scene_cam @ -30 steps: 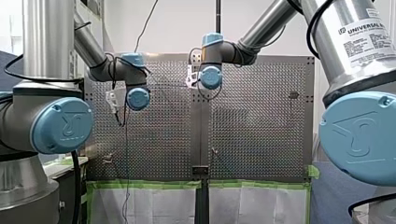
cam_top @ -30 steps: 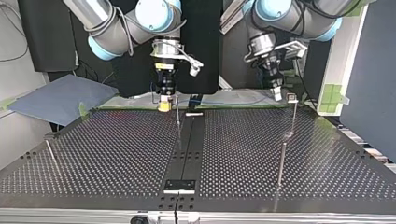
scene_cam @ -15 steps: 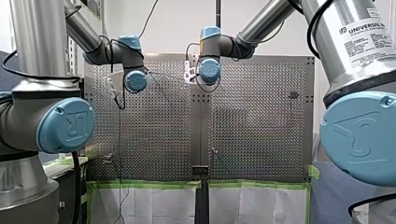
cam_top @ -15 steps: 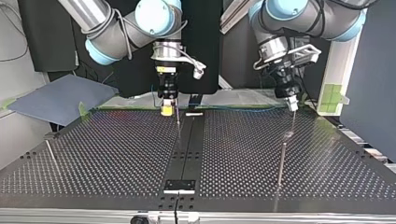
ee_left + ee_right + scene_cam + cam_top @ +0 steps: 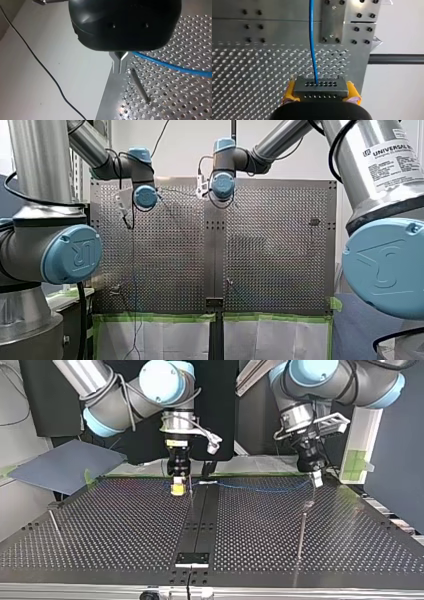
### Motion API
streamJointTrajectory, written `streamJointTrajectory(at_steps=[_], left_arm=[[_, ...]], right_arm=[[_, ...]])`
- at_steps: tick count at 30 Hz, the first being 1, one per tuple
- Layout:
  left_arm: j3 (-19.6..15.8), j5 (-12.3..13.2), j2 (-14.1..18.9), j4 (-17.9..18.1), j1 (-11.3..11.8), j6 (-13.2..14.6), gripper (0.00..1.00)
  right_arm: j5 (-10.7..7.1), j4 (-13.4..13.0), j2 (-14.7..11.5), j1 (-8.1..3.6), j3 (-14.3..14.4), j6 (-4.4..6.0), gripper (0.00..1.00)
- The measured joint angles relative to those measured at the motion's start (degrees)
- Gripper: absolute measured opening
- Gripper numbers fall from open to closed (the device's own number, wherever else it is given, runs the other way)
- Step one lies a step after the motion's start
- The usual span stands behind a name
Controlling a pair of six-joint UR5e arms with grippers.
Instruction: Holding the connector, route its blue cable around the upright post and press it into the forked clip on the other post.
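Two arms are hanging over the far side of a perforated counter (image 5: 125, 530), watched from across it. My right gripper (image 5: 178, 489) is hovering just beside the upright post (image 5: 191, 496), its yellow pads (image 5: 353, 93) clamping the dark connector (image 5: 321, 87) by its short ends. From the connector the blue cable (image 5: 312, 37) is running past the upright post. Its long axis is lying nearly level across the counter, sagging a little, toward my left gripper (image 5: 315, 480), well apart from the post on the other side. That gripper's metal fingers (image 5: 116, 64) are standing narrow and seem to be pinching the cable. Whether the cable is passing in front of the upright post or behind it, I cannot tell. By my reading, the coming move is falling to my left arm, the nearer one. The thin clip post (image 5: 313, 495) is standing just beside its fingertips, so the cable is needing to be brought over to it first. The fork itself is too small to make out.
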Motion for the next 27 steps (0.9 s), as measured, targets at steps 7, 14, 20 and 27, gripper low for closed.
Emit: streamJointTrajectory(at_steps=[7, 14, 20, 27], left_arm=[[2.78, 0.88, -0.08, -1.78, 0.41, -0.37, 0.01], [5.92, 1.01, -0.71, -2.8, 1.62, -1.2, 0.04], [8.76, 2.09, -1.75, -4.1, 2.99, -2.35, 0.07], [11.59, 4.12, -2.92, -6.14, 5.45, -3.8, 0.07]], right_arm=[[-1.03, 0.58, 0.16, -0.4, -2.56, -0.09, 0.0], [-2.28, 0.89, 0.79, -1.21, -4.43, -0.71, 0.0], [-4.14, 2.09, 2.92, -2.06, -7.36, -1.43, 0.0], [-5.38, 2.44, 4.88, -2.67, -9.83, -1.12, 0.0]])
